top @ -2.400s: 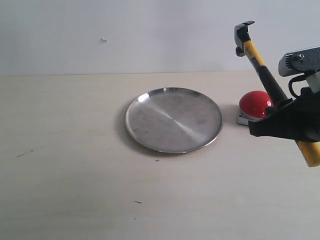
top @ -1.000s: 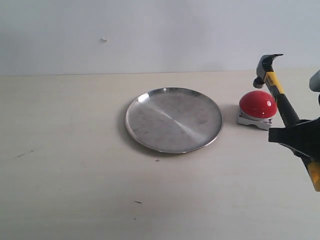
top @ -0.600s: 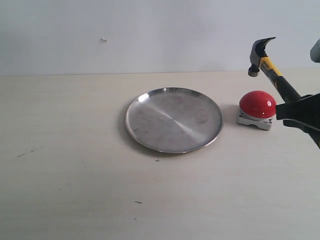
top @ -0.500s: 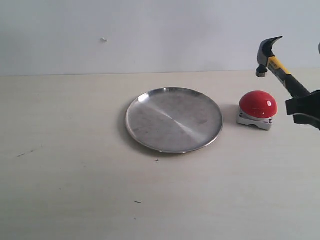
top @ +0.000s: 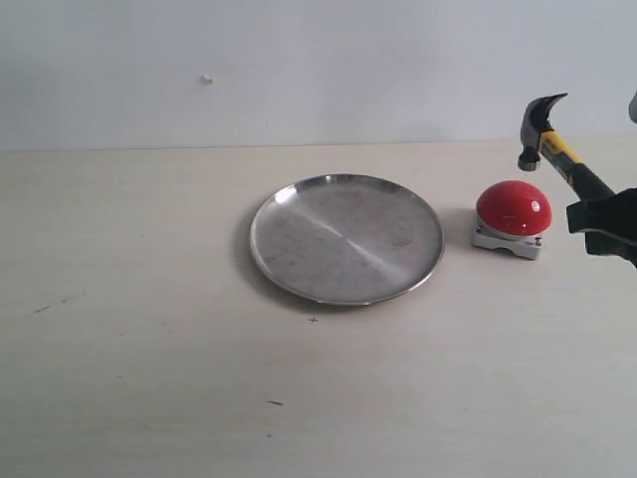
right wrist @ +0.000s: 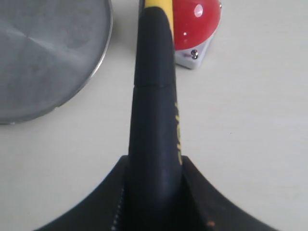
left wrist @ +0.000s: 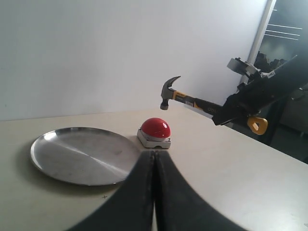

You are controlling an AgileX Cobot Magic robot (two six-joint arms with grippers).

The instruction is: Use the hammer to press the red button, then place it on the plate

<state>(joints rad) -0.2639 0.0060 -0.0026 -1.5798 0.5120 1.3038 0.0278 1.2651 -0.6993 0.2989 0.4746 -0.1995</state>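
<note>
Now, right hand [top: 602,221] pinching the small black-and-yellow claw hammer [top: 559,151] over the large glossy red dome button [top: 513,207].
From this hand, closed around the black grip, the long axis of the handle rises slanted toward the button, so the dark metal head hangs just above the dome, face down, with a gap between them. I judge that a short lowering would press it. The round silver metal plate [top: 346,239] lies on the worktop [top: 149,378] beyond the button, further from the hand. The left hand [left wrist: 154,156], pressed together and empty, is well apart, so the right arm is nearer.
</note>
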